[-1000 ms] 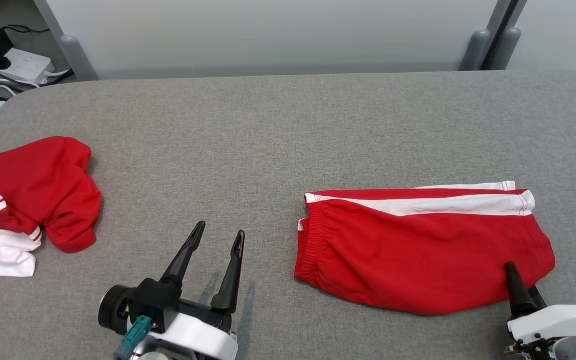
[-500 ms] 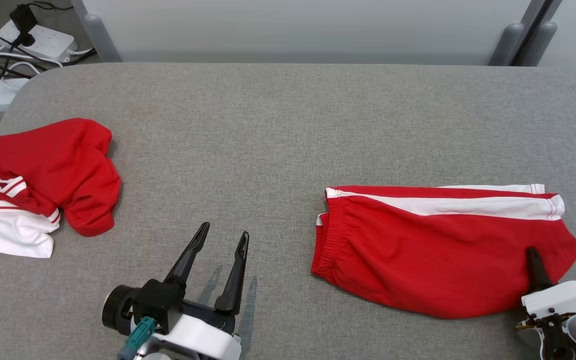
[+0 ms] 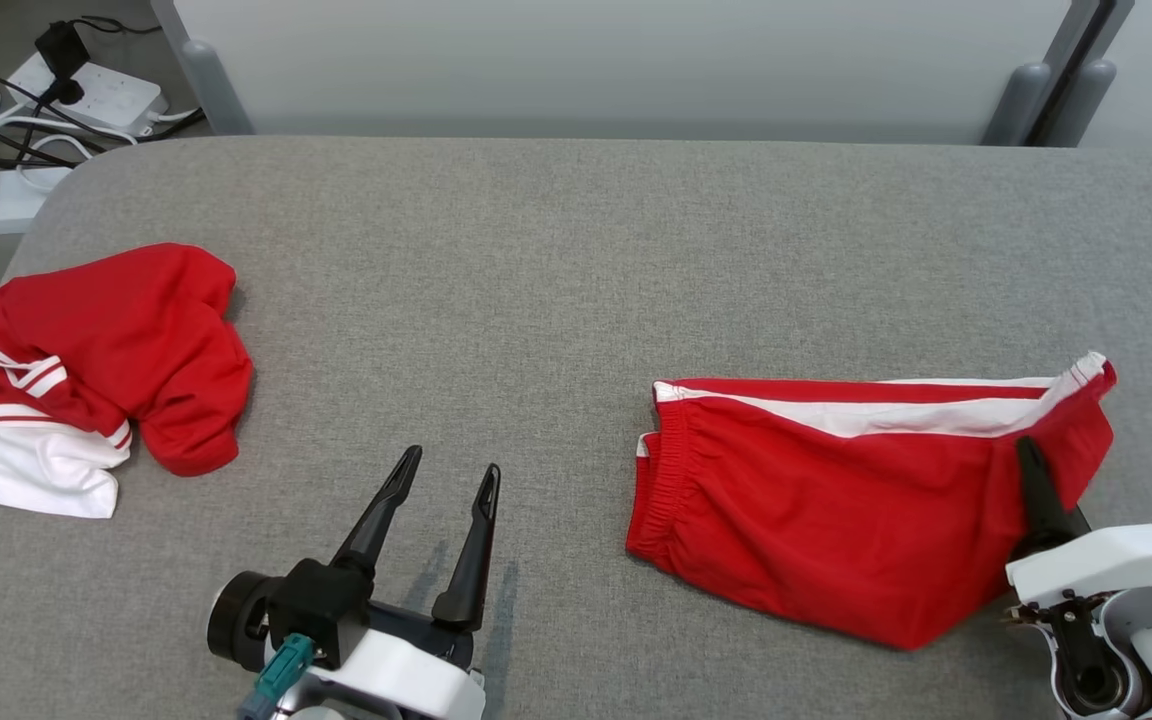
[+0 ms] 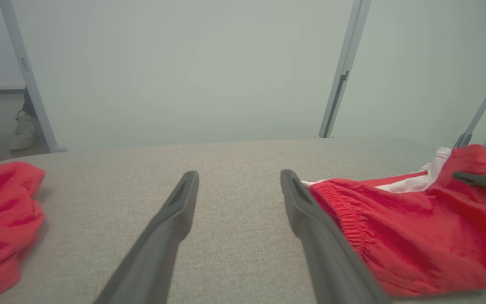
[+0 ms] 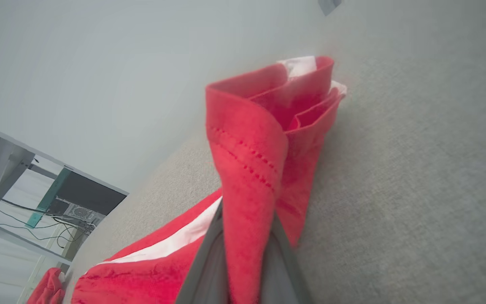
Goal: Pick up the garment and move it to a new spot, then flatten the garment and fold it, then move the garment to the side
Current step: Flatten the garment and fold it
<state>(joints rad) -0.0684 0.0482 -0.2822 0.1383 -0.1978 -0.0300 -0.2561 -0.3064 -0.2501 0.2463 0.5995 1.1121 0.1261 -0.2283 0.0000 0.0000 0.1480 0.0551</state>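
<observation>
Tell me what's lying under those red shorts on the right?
The grey table surrounds the red shorts. The right gripper pinches their leg end and holds it raised; bare grey surface shows beside that fold. Whatever lies under the flat part is hidden by the cloth.

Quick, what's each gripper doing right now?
Left gripper: open, holding nothing.
Right gripper: shut on the hem of the folded red fabric shorts with a white side stripe.
</observation>
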